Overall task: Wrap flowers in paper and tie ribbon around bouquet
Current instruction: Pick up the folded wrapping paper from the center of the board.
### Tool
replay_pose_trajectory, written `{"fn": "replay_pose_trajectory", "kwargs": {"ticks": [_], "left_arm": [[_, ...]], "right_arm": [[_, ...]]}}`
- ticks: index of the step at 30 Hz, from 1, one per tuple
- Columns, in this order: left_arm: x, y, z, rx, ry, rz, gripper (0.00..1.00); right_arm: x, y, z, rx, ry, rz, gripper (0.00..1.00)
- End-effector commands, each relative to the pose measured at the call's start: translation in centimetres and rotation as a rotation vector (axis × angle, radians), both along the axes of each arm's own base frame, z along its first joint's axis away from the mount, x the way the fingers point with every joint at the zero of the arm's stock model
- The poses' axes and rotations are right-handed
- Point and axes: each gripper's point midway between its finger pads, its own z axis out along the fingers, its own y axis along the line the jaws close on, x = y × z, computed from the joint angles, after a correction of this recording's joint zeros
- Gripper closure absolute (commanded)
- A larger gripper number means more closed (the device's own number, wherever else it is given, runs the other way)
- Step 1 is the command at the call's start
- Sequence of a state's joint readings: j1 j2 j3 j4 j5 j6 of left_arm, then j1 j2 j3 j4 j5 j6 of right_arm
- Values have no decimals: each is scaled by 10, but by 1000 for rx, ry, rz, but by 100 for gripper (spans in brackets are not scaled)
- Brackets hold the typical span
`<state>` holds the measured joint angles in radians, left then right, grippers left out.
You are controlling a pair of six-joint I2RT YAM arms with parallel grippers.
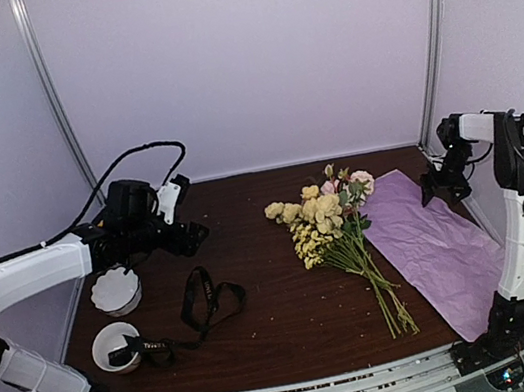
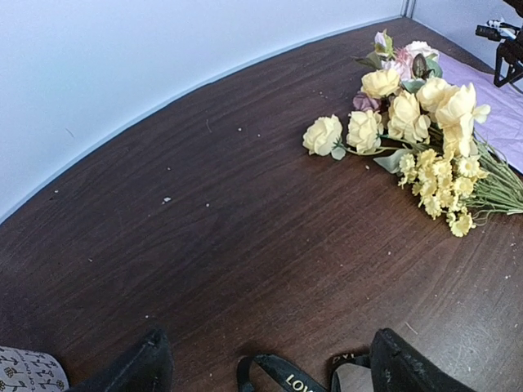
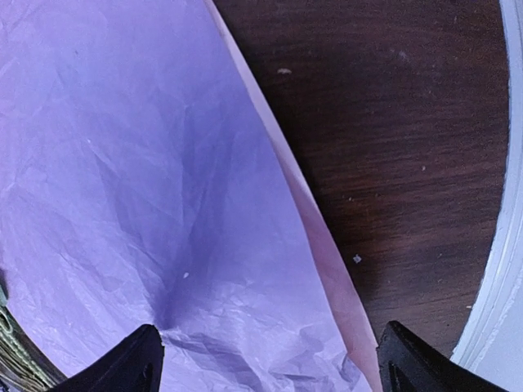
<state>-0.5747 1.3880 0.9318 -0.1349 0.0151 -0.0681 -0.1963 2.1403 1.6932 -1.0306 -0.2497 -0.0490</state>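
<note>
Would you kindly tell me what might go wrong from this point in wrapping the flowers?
The right pincer hangs open over the far edge of the thin, crinkled paper; a pinch there might tear or bunch it. The flowers lie loose, mostly beside the sheet, so dragging it may scatter stems. The ribbon loops close to two white cups; pulling it might tip one.

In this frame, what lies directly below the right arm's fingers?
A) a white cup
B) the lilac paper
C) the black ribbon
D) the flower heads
B: the right wrist view shows crinkled lilac paper below the open right fingers, beside bare table.
</note>
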Motion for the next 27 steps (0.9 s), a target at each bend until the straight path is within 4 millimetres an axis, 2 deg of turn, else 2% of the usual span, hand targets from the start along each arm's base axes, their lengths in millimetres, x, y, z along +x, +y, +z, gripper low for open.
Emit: {"fn": "replay_pose_trajectory", "kwargs": {"ticks": [1, 6, 8, 9, 11, 16, 18, 21, 23, 27], "left_arm": [[7, -8, 18, -11, -48, -14, 13], [6, -8, 17, -8, -46, -17, 13], [6, -7, 15, -5, -41, -16, 14], [6, -7, 14, -2, -43, -15, 14], [6, -5, 13, 4, -42, -10, 14], [7, -8, 13, 6, -44, -18, 14], [8, -8, 13, 6, -45, -17, 14], [7, -8, 13, 7, -45, -20, 16], [6, -7, 15, 6, -46, -21, 16], [5, -5, 22, -1, -63, -16, 17]], "right_arm": [[-9, 6, -4, 40, 77, 13, 7], [-12, 12, -8, 30, 159, 44, 10], [-14, 23, -10, 39, 175, 77, 12], [-15, 27, -9, 34, 186, 94, 16], [-16, 33, -10, 39, 197, 119, 30], [-16, 50, -7, 132, 169, 127, 82], [-17, 50, -6, 136, 164, 122, 98], [-14, 52, 4, 140, 130, 119, 100], [-10, 51, 18, 135, 80, 113, 100], [4, 40, 71, 81, -98, 44, 100]]}}
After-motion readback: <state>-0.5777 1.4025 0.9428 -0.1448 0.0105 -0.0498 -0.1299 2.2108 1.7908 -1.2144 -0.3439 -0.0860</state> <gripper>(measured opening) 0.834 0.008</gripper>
